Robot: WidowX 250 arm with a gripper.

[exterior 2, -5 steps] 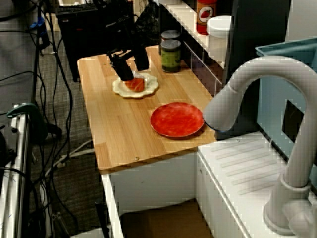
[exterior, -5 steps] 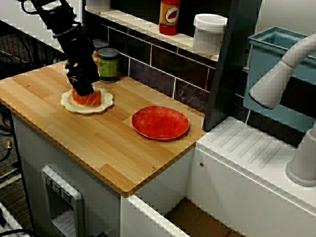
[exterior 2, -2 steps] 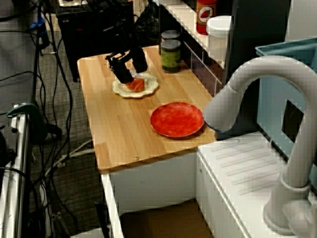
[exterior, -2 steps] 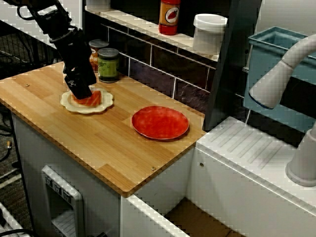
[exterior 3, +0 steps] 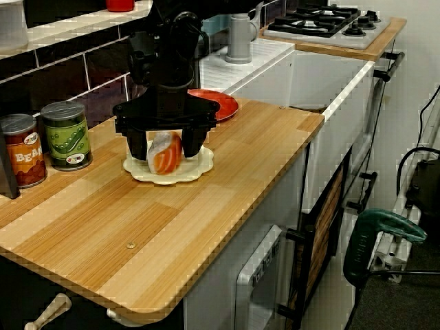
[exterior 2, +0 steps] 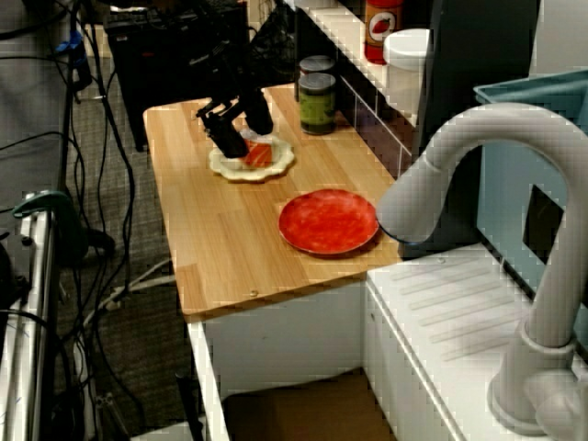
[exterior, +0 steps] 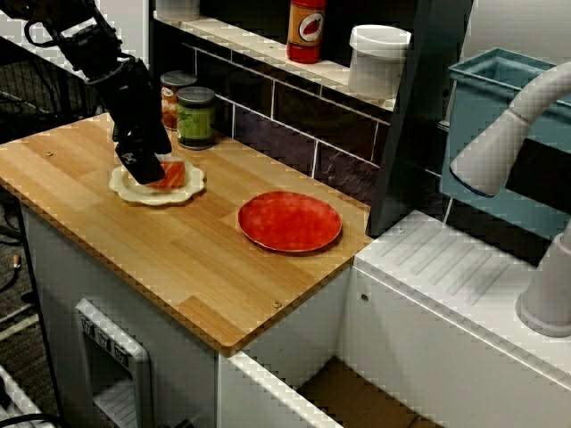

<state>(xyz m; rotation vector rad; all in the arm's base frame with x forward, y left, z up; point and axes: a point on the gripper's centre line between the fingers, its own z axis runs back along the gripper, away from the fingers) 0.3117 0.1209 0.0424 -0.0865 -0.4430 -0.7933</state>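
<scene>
Salmon-topped rice piece (exterior 3: 165,152) tilted on cream scalloped plate (exterior 3: 141,172), straddled by black end effector (exterior 3: 166,155), spread open and seemingly clear of it on both sides.
Likely to topple or skid onto pale wooden surface (exterior 3: 227,158) if nudged by one finger first; equally, risk of dragging the light plate toward green-labelled tin (exterior 3: 66,135) through an off-centre squeeze.

A kitchen: wooden counter (exterior: 178,259), faucet (exterior: 508,134), gas hob (exterior 3: 330,17).
</scene>
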